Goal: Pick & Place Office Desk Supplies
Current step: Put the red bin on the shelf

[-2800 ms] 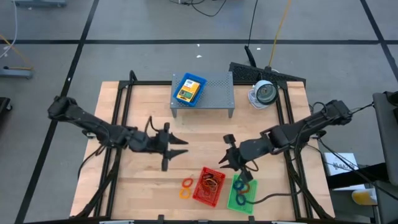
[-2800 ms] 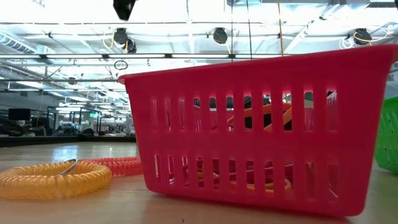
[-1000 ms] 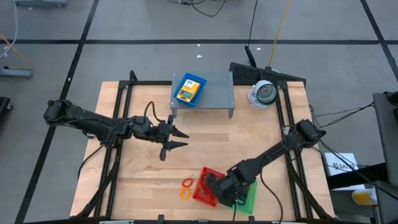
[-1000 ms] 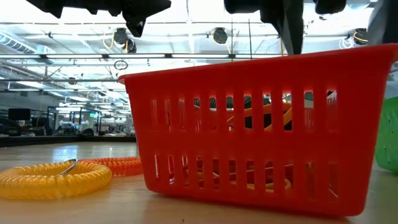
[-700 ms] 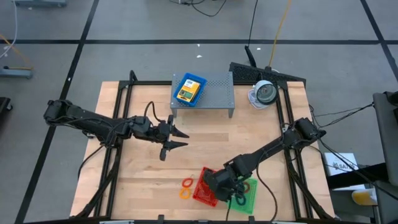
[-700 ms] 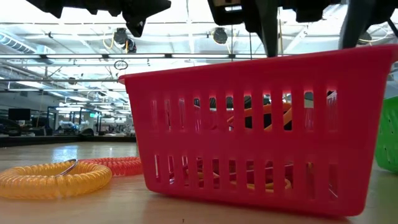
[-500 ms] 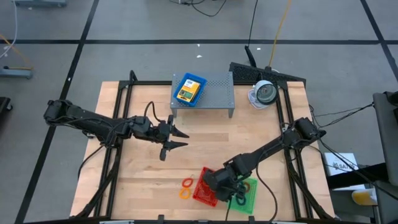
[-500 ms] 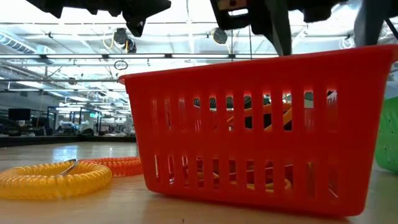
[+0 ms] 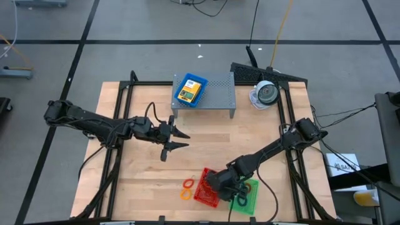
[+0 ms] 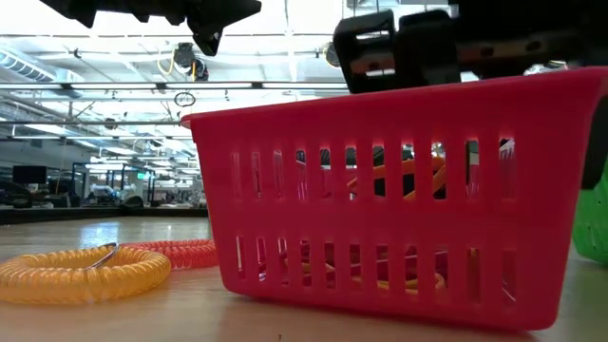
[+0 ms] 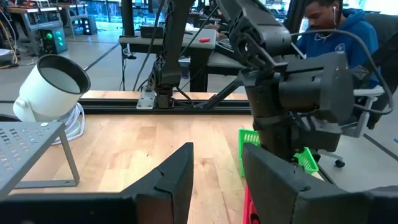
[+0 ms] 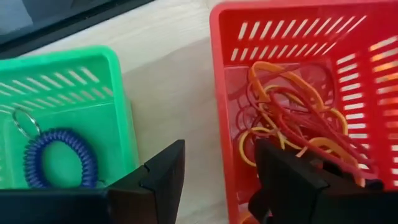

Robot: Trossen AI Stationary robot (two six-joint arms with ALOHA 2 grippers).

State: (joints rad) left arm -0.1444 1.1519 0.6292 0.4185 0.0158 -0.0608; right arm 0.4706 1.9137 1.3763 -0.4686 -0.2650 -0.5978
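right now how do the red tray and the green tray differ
The red tray holds a tangle of red and orange rubber bands; the green tray holds several coil rings, including a blue one with a metal key ring. The right tool straddles the red tray's near wall, and the green tray sits beside it, apart from it. Both are slotted plastic trays side by side on the wooden table.

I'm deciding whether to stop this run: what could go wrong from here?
The right gripper hangs open astride the red tray's wall, beside the green tray. Going lower, a finger could catch that wall and tip or shove the tray. Closing there may snag the tangled rubber bands and drag out several.
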